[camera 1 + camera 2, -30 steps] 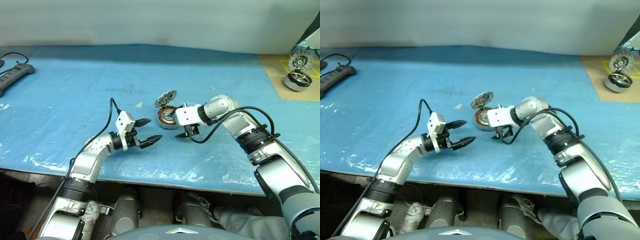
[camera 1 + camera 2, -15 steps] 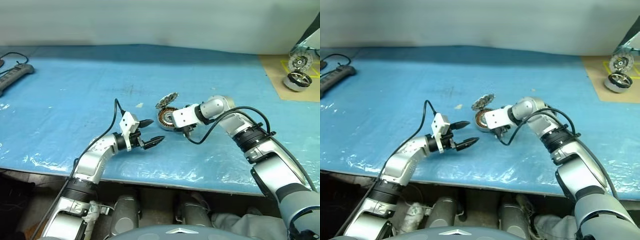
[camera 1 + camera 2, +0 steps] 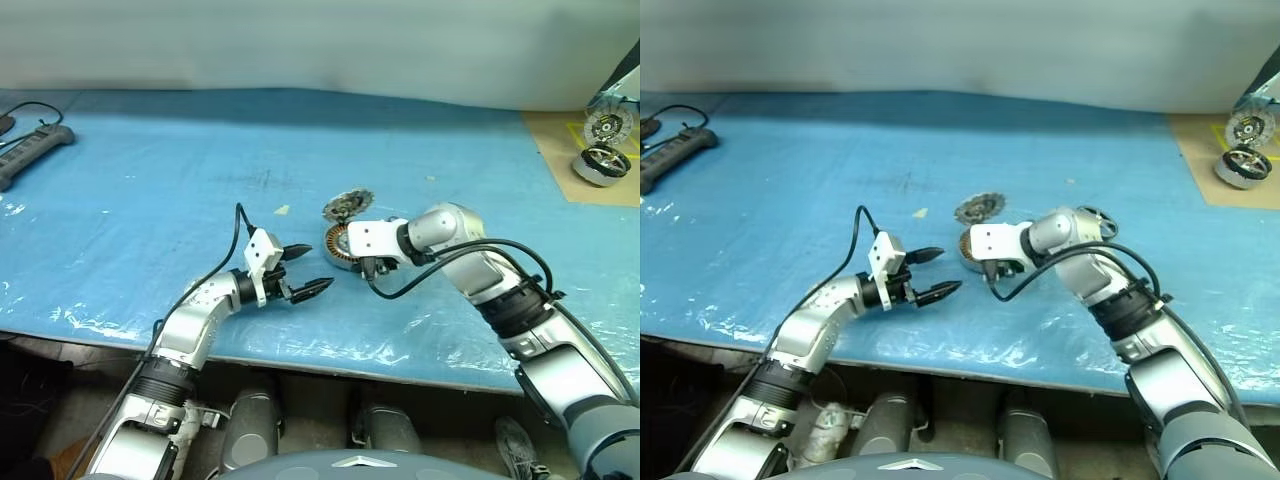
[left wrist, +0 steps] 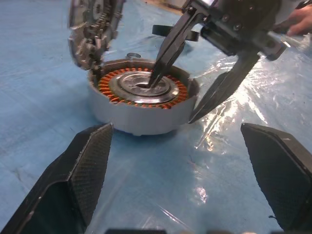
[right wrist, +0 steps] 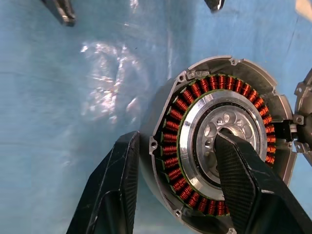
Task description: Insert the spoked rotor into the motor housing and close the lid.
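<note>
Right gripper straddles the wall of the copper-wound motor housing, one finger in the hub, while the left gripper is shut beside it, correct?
Not quite: the left gripper is open, fingers spread, per the left wrist view. The right gripper does straddle the copper-wound motor housing, one finger in the hub.

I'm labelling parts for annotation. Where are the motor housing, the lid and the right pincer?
motor housing (image 5: 195, 146): right wrist view, on the copper coil ring.
lid (image 3: 980, 208): right eye view, on the disc's grey face.
right pincer (image 4: 195, 105): left wrist view, midway between its fingertips.

Right claw (image 4: 195, 92) straddles motor housing (image 3: 340, 243) wall; lid (image 3: 347, 205) crowds far side.
</note>
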